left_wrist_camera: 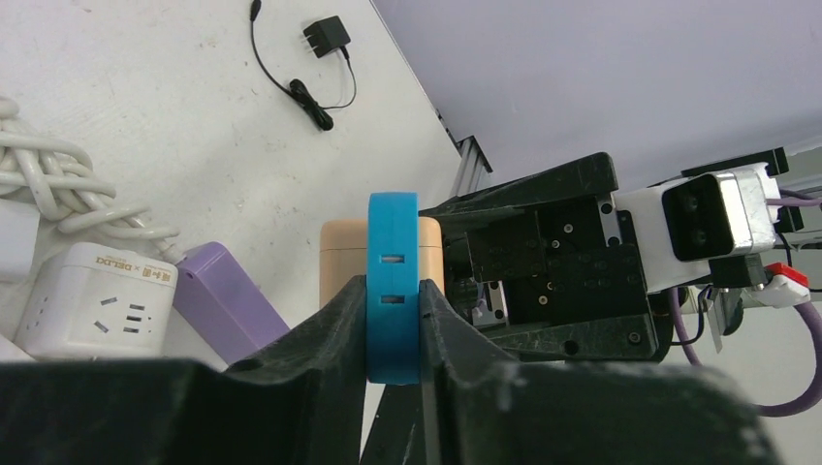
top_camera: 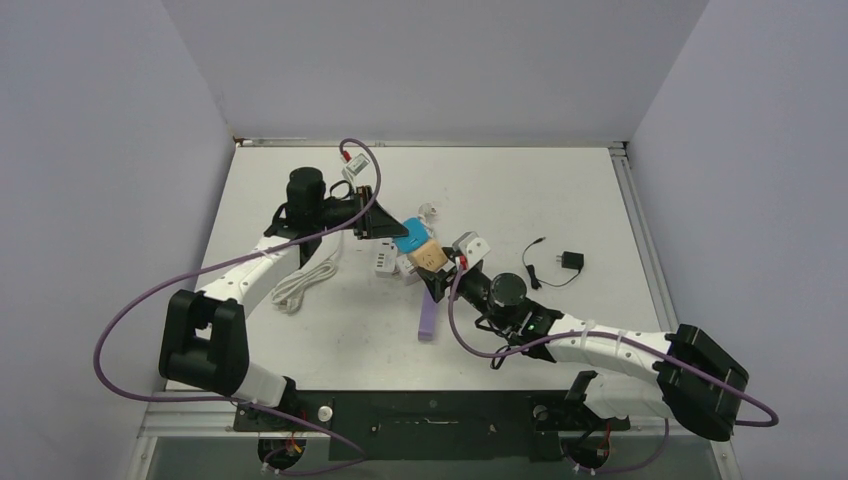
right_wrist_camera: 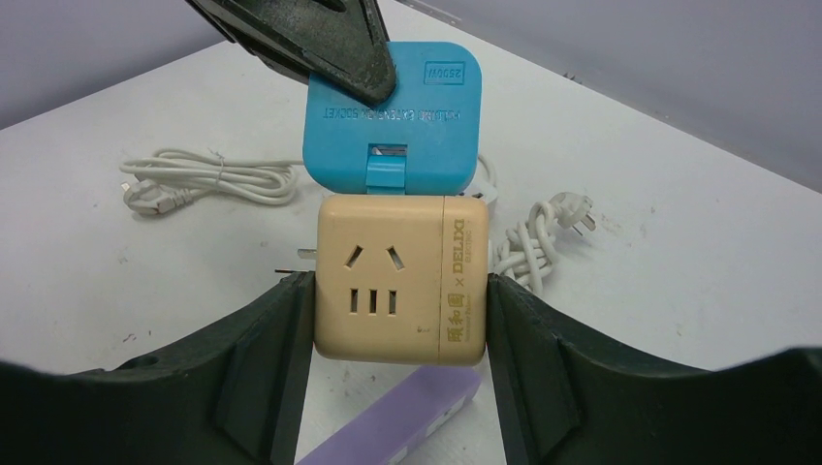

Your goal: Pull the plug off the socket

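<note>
Right wrist view: right hand (right_wrist_camera: 399,325) is clamped on both sides of the beige socket (right_wrist_camera: 399,281), held up over the desk (right_wrist_camera: 145,281). The blue plug (right_wrist_camera: 393,111) is seated in the socket's far face, pinched flat by the left hand (left_wrist_camera: 393,325). Risks: the left hand grips near a corner, so the plug may slip or twist and bind its pins. The socket could drop onto the purple block (right_wrist_camera: 388,431).

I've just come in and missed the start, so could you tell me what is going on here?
The left gripper is clamped on the blue plug, and the right gripper grips the beige socket cube by its sides. The two sit flush against each other, so the plug is not yet out.
</note>
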### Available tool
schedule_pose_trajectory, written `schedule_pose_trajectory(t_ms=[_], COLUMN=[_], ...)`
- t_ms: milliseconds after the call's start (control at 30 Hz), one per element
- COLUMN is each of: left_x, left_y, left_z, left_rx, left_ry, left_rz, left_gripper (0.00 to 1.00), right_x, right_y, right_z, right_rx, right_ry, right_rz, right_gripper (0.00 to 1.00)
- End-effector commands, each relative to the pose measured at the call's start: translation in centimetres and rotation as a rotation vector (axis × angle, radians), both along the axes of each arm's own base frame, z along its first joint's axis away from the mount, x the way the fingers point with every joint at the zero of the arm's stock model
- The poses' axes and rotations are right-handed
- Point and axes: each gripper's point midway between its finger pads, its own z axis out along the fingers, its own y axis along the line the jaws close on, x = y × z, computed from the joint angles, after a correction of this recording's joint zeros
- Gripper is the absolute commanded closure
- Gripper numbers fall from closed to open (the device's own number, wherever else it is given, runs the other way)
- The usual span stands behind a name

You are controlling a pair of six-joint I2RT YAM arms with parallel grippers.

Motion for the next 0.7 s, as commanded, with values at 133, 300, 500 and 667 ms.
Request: schedule_pose_trajectory(t_ms=[133, 300, 500, 667], left_x=[0.1, 0.8, 1.3, 1.7], left_y=[0.0, 0.7, 1.4, 1.7], left_z=[1.6, 1.9, 1.9, 1.7], left_rx=[-0.043, -0.042, -0.041, -0.042], left_ry=[-0.077, -0.103, -0.103, -0.090], left_rz=[-0.018, 0.026, 0.050, 0.065], left_gripper=[1.00, 1.00, 1.00, 1.00], right_x=[0.6, 0.6, 0.6, 0.7], right_y=[0.6, 0.7, 0.8, 1.1], right_z=[2.2, 1.3, 0.5, 0.9], right_rx=[0.059, 0.033, 0.012, 0.014], right_ry=[-0.041, -0.019, 0.001, -0.012], right_rz=[-0.021, -0.016, -0.012, 0.003], right_gripper=[0.95, 0.95, 0.95, 0.95])
